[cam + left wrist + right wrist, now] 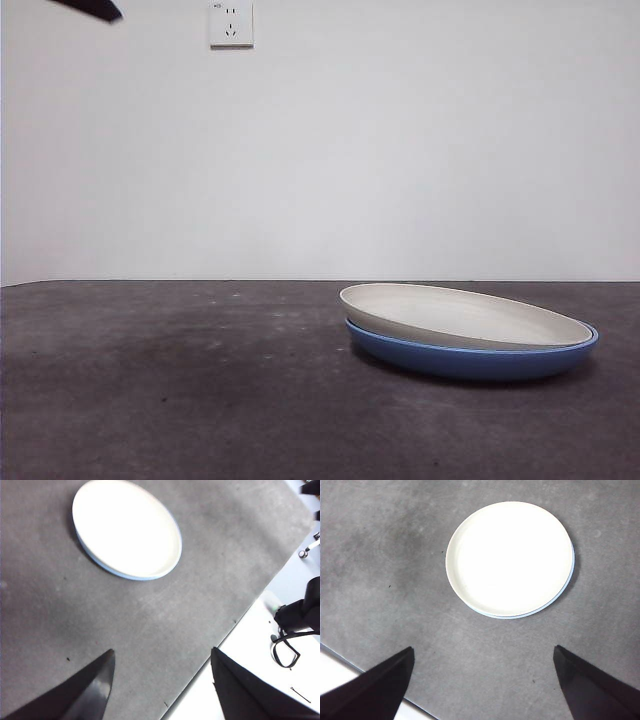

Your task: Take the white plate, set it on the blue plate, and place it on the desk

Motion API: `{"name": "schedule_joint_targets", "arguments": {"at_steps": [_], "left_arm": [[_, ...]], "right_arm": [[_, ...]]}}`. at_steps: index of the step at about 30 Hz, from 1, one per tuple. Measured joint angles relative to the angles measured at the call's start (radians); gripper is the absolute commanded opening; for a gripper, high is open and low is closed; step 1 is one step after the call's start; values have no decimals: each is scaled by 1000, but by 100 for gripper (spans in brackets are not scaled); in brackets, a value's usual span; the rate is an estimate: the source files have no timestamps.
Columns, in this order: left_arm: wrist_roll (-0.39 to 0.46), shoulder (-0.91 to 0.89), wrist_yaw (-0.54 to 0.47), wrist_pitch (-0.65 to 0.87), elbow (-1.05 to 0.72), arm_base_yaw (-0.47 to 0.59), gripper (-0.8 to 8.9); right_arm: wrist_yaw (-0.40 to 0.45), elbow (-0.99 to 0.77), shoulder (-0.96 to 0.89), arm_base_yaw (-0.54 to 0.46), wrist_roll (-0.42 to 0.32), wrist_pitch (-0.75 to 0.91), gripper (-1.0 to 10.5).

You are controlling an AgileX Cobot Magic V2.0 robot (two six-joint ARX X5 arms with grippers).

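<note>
White plate (pixel 470 316): cream-white, nested in the blue plate (pixel 470 360) and sitting slightly tilted, its left rim raised above the blue rim, its right rim down level with it. From above only a thin blue crescent shows along one side of the white rim.

Blue plate: flat on the desk (pixel 170 390), on the right half of the tabletop in the front view, clear of every desk edge visible.

Desk: dark, mottled, bare across the whole left half and in front of the stack; wide room on all sides of the plates. One desk edge runs close to each gripper in the wrist views, with pale floor beyond it.

Left gripper (pixel 161 667): high above the desk near that edge, well apart from the plates, jaws part open, nothing between them.

Right gripper (pixel 484 664): likewise raised, plates well ahead of it, jaws spread wide, nothing held.

Wall socket (pixel 231 23): on the white back wall.
</note>
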Motion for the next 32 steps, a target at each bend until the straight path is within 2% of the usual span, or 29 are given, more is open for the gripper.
{"name": "schedule_joint_targets", "arguments": {"at_steps": [8, 15, 23, 32], "left_arm": [[7, -42, 0, 0, 0, 0, 312], [8, -41, 0, 3, 0, 0, 312], [8, -41, 0, 3, 0, 0, 312], [8, -41, 0, 3, 0, 0, 312]], "right_arm": [[2, 0, 21, 0, 23, 0, 446], [111, 0, 83, 0, 49, 16, 446], [124, 0, 244, 0, 52, 132, 445], [124, 0, 518, -34, 47, 262, 423]]}}
